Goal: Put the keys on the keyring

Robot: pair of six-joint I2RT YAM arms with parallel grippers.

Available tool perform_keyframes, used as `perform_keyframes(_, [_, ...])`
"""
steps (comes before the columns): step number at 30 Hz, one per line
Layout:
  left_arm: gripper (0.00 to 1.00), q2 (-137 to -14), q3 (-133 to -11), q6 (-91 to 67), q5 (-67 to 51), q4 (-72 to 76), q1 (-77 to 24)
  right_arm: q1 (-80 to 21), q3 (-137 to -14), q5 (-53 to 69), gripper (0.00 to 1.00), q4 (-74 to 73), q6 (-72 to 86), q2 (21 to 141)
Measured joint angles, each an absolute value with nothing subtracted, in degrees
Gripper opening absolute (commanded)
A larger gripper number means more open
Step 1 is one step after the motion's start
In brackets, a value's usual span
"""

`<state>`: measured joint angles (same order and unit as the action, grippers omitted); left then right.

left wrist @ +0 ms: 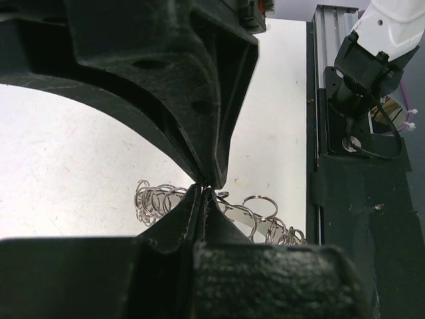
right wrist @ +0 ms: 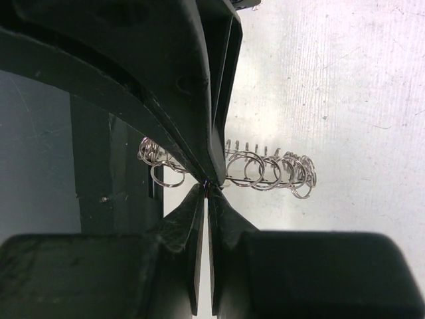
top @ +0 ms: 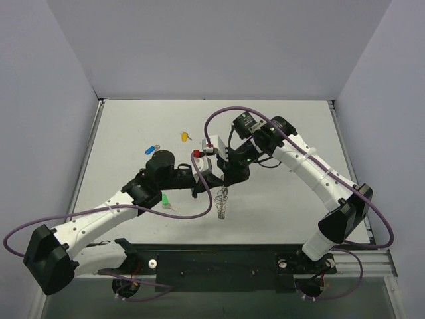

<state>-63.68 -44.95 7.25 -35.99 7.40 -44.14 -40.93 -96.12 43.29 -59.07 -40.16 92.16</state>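
Fingertips [left wrist: 214, 163] on my left gripper are pinching fully shut and those on my right gripper are slightly open at the keyring [right wrist: 265, 169], its coil running crosswise past them, while the green key [top: 165, 199] is lying leftward, nearer my left arm [top: 99, 219].

Middle of the keyring [right wrist: 265, 169] hidden behind the right gripper [right wrist: 209, 184], keys [top: 165, 199] left of the keyring too small for detail.

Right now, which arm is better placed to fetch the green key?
Left, probably: the green key lies right beside the left arm, while the right pincer sits beyond the keyring.
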Motion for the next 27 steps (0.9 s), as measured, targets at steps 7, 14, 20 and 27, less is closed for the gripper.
perform_keyframes(7, [0.00, -59.1, -36.7, -1.1, -31.2, 18.6, -43.7, -39.6, -96.2, 45.7, 0.27, -56.8, -37.0, 92.1])
perform_keyframes(14, [0.00, -57.7, -20.1, -21.0, -19.3, 50.3, -42.6, -37.1, -98.1, 49.8, 0.33, -56.3, -35.8, 91.4])
perform_keyframes(20, [0.00, -63.8, -17.0, -34.8, -7.0, 66.2, -42.6, -36.8, -99.9, 50.1, 0.34, -54.4, -34.7, 90.0])
perform_keyframes(27, [0.00, -66.6, -17.0, -44.2, 0.5, 69.9, -42.5, -36.8, -101.3, 48.7, 0.34, -50.7, -30.7, 90.0])
